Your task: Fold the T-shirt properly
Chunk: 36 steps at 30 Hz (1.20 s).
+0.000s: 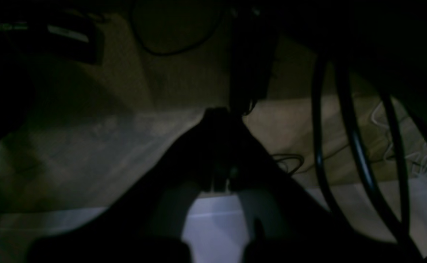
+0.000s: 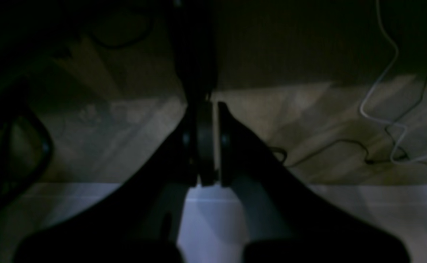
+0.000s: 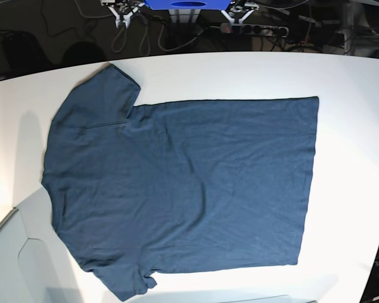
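Observation:
The T-shirt [image 3: 183, 183] is dark navy blue and lies spread flat on the white table [image 3: 354, 82]. Its sleeves and neck end point left and its straight hem is at the right. The upper sleeve [image 3: 101, 95] is near the far edge and the lower sleeve [image 3: 123, 284] is near the front edge. Both grippers show partly at the top edge of the base view. In the dark left wrist view my left gripper [image 1: 219, 114] looks shut and empty. In the right wrist view my right gripper [image 2: 205, 106] looks shut and empty. Both point past a white table edge, away from the shirt.
Cables, a power strip [image 3: 246, 28] and a blue base part [image 3: 186, 5] lie beyond the table's far edge. A grey panel [image 3: 6, 259] sits at the front left corner. Black cables [image 1: 348, 138] hang close in the left wrist view, and a white cord [image 2: 381, 109] lies on the floor.

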Each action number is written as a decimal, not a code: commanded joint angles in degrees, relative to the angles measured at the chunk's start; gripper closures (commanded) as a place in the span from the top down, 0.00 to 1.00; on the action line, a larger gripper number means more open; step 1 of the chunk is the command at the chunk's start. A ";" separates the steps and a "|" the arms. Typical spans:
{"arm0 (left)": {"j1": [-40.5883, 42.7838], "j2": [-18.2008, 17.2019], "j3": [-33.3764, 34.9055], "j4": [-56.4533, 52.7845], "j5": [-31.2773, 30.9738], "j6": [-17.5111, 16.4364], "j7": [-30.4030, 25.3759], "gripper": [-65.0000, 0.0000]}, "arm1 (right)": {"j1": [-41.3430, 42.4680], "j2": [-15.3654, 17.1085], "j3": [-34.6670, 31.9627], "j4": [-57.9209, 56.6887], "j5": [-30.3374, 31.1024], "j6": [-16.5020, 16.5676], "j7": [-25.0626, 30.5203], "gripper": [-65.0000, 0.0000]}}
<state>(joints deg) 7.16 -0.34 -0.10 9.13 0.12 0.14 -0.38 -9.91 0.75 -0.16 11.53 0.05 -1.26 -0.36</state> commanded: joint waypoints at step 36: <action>47.48 -8.76 -0.39 88.76 -0.52 -0.01 0.34 0.00 | -43.49 11.77 8.21 101.48 -0.19 1.39 -18.41 0.00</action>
<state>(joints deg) 53.56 -8.95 -0.49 97.01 -0.25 0.30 1.52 -52.56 12.32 7.66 112.31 -0.01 -0.14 -20.01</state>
